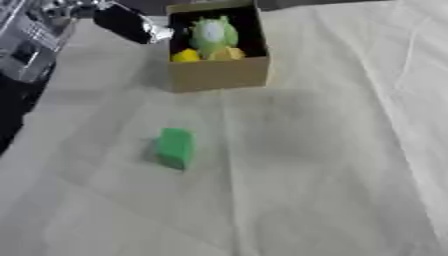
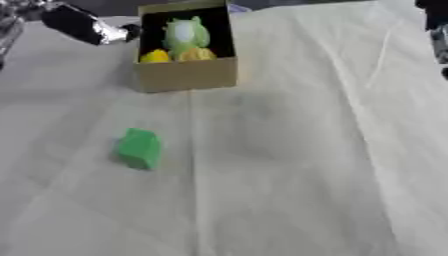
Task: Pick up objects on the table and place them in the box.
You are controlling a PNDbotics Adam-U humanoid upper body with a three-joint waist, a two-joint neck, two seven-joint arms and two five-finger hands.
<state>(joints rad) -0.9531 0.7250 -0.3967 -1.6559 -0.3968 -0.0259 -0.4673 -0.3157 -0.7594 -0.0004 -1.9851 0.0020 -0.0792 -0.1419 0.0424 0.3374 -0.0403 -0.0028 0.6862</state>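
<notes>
A green block (image 1: 176,147) lies alone on the pale cloth, left of the middle. At the far side stands an open cardboard box (image 1: 217,73); inside it are a green plush toy (image 1: 213,35) and two yellow pieces (image 1: 185,55). My left hand (image 1: 154,32), black with a silver end, hangs just left of the box's upper wall, apart from the block. A dark part of my right hand (image 2: 435,22) shows at the top right edge, far from both block and box.
A cream cloth (image 1: 306,165) with creases covers the table. Grey and silver parts of my left arm show at the far left, and a dark part of it shows at the left side.
</notes>
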